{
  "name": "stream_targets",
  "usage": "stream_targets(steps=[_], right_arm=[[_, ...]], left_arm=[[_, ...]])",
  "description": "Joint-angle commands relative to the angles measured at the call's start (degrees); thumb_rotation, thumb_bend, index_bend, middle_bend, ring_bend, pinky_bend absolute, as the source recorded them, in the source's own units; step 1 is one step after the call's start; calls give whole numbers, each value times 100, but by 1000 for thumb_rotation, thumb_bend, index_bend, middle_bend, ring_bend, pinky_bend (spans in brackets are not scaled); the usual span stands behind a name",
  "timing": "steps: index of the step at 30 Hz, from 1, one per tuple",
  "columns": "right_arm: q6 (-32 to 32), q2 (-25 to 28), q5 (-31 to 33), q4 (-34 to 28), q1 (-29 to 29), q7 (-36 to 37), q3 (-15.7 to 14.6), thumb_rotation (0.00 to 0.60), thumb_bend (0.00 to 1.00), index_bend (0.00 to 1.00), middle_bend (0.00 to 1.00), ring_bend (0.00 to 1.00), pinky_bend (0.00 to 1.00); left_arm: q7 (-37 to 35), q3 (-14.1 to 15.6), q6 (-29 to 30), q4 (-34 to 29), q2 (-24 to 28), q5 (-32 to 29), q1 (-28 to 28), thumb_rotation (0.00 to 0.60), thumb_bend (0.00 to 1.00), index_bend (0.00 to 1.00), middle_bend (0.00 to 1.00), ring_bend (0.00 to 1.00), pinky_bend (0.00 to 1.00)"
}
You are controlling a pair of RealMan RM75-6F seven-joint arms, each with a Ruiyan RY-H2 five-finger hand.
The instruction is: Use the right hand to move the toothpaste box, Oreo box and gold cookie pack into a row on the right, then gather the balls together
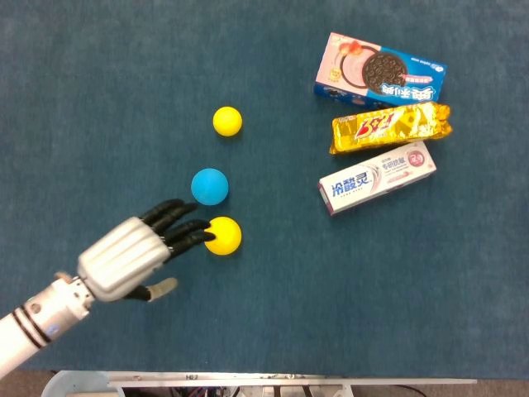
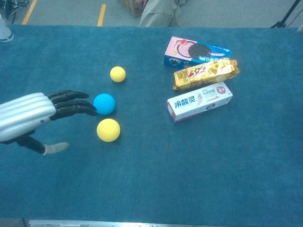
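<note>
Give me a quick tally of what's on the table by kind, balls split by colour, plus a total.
Yellow balls: 2, far one and near one
Blue ball: 1
Oreo box: 1
Gold cookie pack: 1
Toothpaste box: 1
White cup or bottle at the far left corner: 1
Total: 7

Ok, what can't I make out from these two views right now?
Right hand: outside both views.
Left hand contact: head view puts it at the near yellow ball, chest view at the blue ball; touching is unclear.
Left forearm: cut by chest view's left edge.
Toothpaste box small print: too small.
</note>
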Motion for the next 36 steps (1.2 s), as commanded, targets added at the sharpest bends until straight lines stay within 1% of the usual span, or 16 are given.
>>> stream_targets(steps=[1, 5, 8, 12, 19, 27, 36], right_arm=[[-16, 28, -47, -7, -9, 42, 46, 600, 271, 339, 437, 345, 532], [-59, 58, -47, -14, -33, 50, 84, 600, 271, 339, 437, 345, 532], [-87, 65, -7, -14, -56, 56, 115, 600, 271, 339, 437, 345, 532], [-106, 74, 0, -19, -94, 87, 148, 600, 270, 339, 437, 345, 532], [-125, 126, 0, -12, -170, 160, 182, 600, 271, 339, 437, 345, 532], [-148, 179, 41, 19, -255, 236, 215, 600, 271, 339, 437, 345, 532], [-144, 250, 31, -15, -345, 259, 240, 600, 270, 339, 437, 345, 532]], left_arm=[[77, -75, -211, 17, -157, -35, -224, 600, 314, 150, 143, 30, 87], [260, -146, -260, 178, -351, 6, -395, 600, 314, 168, 142, 35, 98], [254, -172, -313, 236, -511, -5, -529, 600, 314, 194, 144, 84, 147], [346, -252, -482, 297, -689, -67, -755, 600, 314, 211, 148, 114, 195], [623, -323, -974, 320, -904, -310, -1101, 600, 314, 208, 147, 115, 198], [909, -223, -1119, 569, -1081, -422, -1251, 600, 314, 201, 144, 103, 198], [844, -71, -1081, 903, -1367, -439, -1403, 600, 314, 201, 144, 102, 198]])
